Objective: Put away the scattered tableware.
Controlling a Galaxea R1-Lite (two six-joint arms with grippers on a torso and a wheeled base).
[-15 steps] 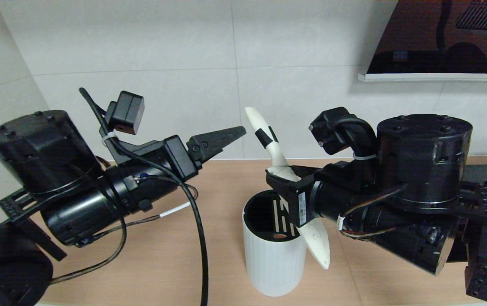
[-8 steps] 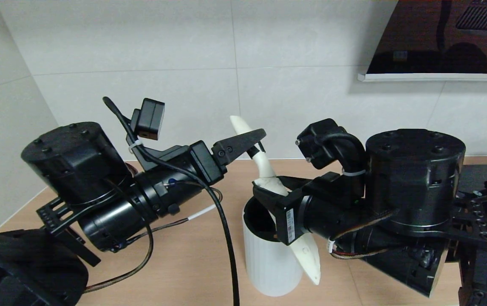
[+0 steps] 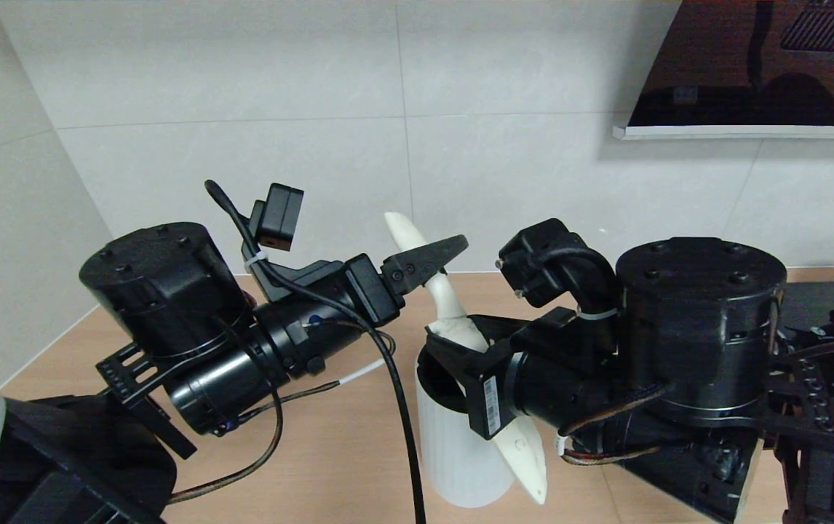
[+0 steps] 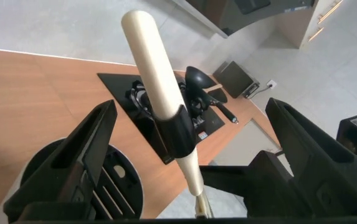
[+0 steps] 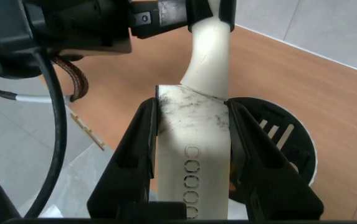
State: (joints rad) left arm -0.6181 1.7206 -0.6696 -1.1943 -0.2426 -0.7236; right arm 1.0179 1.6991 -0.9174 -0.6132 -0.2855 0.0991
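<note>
White plastic rice paddle [image 3: 522, 458], held off the counter [image 3: 330, 466]. It is tilted, with the handle end up and leaning to the robot's left and the blade down. The blade hangs in front of the utensil holder's wall and below its rim, outside the holder; contact can't be judged.

Right gripper [image 3: 461, 338]: clamped on the paddle's neck, where the handle widens into the blade. The right wrist view has a finger [image 5: 141, 149] pressed to each side of the scuffed neck.

Left gripper [image 4: 190, 118]: spread wide, one finger on either side of the upper handle and level with the black band [image 4: 177, 130] wrapped round it. Clear gaps both sides, no contact.

Utensil holder [image 3: 446, 451]: white ribbed cylinder with a black slotted insert at its top. It stands upright on the wood-toned counter, directly under the right gripper.

Surroundings: pale tiled wall [image 3: 242, 73] behind. Dark range hood [image 3: 752, 65] at upper right. In the left wrist view, a black cooktop [image 4: 119, 81] with dark utensils on it lies on the counter beyond the holder.
</note>
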